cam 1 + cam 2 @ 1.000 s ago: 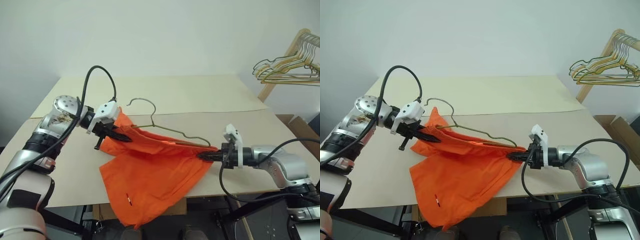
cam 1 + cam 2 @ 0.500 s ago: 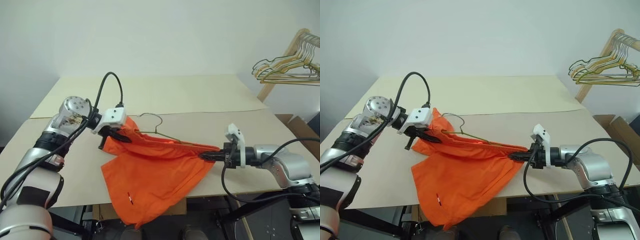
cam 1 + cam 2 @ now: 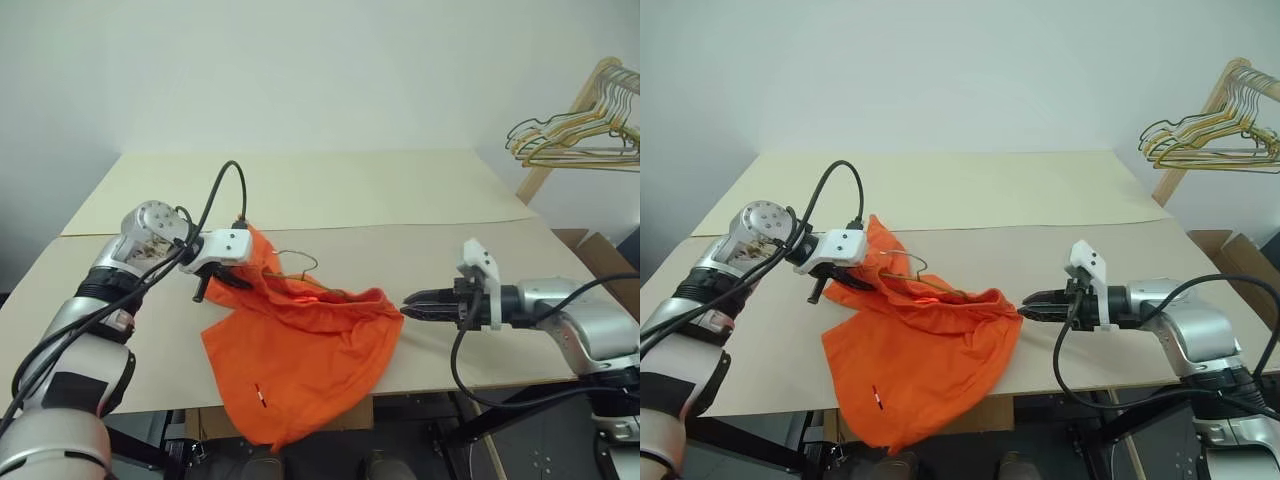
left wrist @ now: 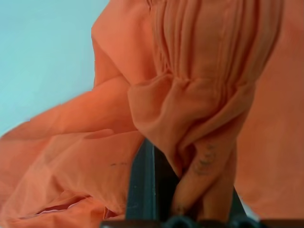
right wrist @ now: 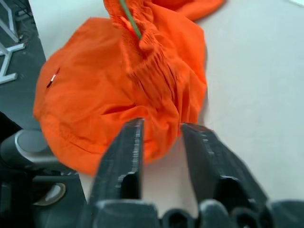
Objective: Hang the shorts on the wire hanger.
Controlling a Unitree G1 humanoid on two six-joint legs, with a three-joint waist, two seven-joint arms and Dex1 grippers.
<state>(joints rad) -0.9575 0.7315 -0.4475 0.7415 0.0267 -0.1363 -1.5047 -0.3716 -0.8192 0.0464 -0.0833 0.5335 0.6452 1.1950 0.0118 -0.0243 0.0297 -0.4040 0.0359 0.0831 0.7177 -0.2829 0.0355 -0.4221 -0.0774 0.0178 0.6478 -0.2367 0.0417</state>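
Shorts hem: the shorts [image 3: 300, 360] spill over the near edge of the bench [image 3: 420, 190], the small white tag low on the hanging leg.

Right claw: the right claw [image 3: 408, 304] has just let go; a second ago it pinched the waistband end, now its fingers [image 5: 124, 156] stand parted with nothing between them, just clear of the cloth.

Waistband: no longer stretched taut between the arms, it has slumped into a gathered ridge on the bench.

Left claw: the left claw [image 3: 235, 281] stays clenched on the far corner of the waistband, the fabric bunched around its fingers in the left wrist view.

Wire hanger: the wire hanger [image 3: 296, 265] has sunk with the cloth; its hook pokes out above the ridge beside the left claw, the rest threaded inside the waistband.

Meaning: the hanger seems to sit inside the shorts, so the threading looks mostly done; with one end dropped, the garment may slide off the wire unless it is lifted evenly.

Beyond: a bunch of gold hangers [image 3: 575, 135] on a wooden rack, well apart.
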